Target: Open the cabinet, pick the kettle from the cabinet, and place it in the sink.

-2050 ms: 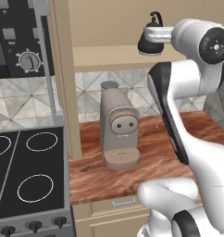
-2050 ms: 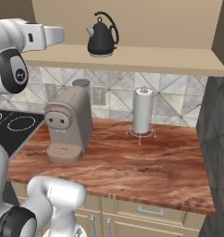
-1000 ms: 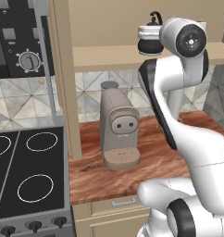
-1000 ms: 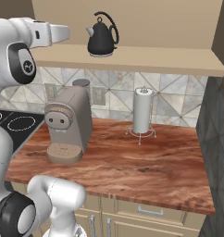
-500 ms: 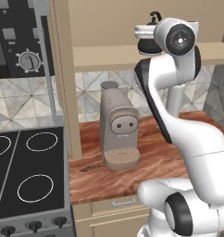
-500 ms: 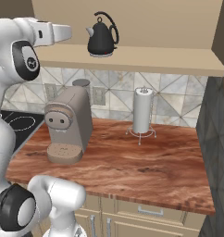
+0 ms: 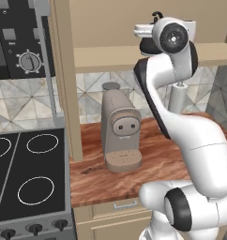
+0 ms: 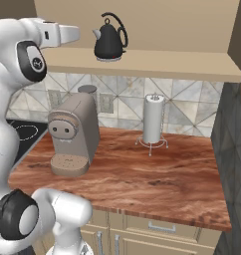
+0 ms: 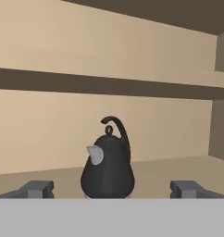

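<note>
The cabinet (image 8: 182, 64) stands open, and its tan shelf carries the glossy black kettle (image 8: 110, 42), upright with its spout toward my hand. My gripper (image 8: 75, 34) hovers at shelf height just left of the kettle, open and apart from it. In the hand view the kettle (image 9: 108, 169) stands centred ahead on the shelf, between the two fingertips (image 9: 37, 189) of my open gripper (image 9: 112, 190), and nothing is held. In the left base view my arm covers most of the kettle (image 7: 156, 16); its looped handle pokes out above. The sink is out of view.
A taupe coffee machine (image 8: 72, 134) and a paper towel holder (image 8: 153, 119) stand on the reddish wood counter (image 8: 157, 179) below the shelf. The opened cabinet door (image 7: 64, 79) hangs left of my arm. A black stovetop (image 7: 26, 173) lies at left, a dark wall (image 8: 235, 149) at right.
My arm has swung upright and the hand has edged along the shelf toward the kettle. The gripper stays open and the kettle has not moved.
</note>
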